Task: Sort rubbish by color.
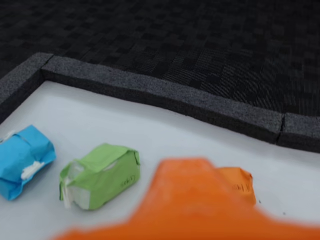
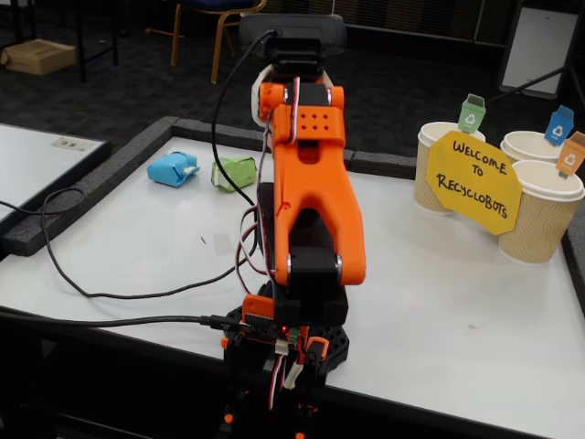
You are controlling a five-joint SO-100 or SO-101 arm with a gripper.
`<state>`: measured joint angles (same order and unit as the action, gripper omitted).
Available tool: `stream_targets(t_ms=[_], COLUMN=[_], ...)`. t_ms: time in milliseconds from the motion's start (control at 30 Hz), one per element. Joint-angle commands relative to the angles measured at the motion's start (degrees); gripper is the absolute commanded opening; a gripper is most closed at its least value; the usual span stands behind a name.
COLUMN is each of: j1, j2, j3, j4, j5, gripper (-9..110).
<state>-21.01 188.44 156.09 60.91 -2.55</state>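
Orange plastic, blurred, fills the bottom of the wrist view: this is the gripper (image 1: 200, 200), seen too close to tell whether its fingers are parted or closed, and nothing shows it holding anything. Just behind it sits an orange wad (image 1: 239, 183) (partly hidden). Left of that lies the green wad (image 1: 102, 176), and further left the blue wad (image 1: 22, 160), all on the white table (image 1: 150, 135). Sorting looks unstarted: the paper cups (image 2: 443, 165) stand well apart from the green wad, across the table.
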Motion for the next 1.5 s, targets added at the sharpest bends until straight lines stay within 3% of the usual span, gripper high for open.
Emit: stream_targets(t_ms=[0,533,1267,1467], j1=[2.1,8.3,2.9,1.8], j2=[0.1,0.1,0.0,-16.0], j3=[-1.0,-2.5,-4.0,-11.9], j4=[-2.7,-3.2,5.5,2.5], j5=[1.0,0.4,0.4,0.4], gripper=[0,0,0,0])
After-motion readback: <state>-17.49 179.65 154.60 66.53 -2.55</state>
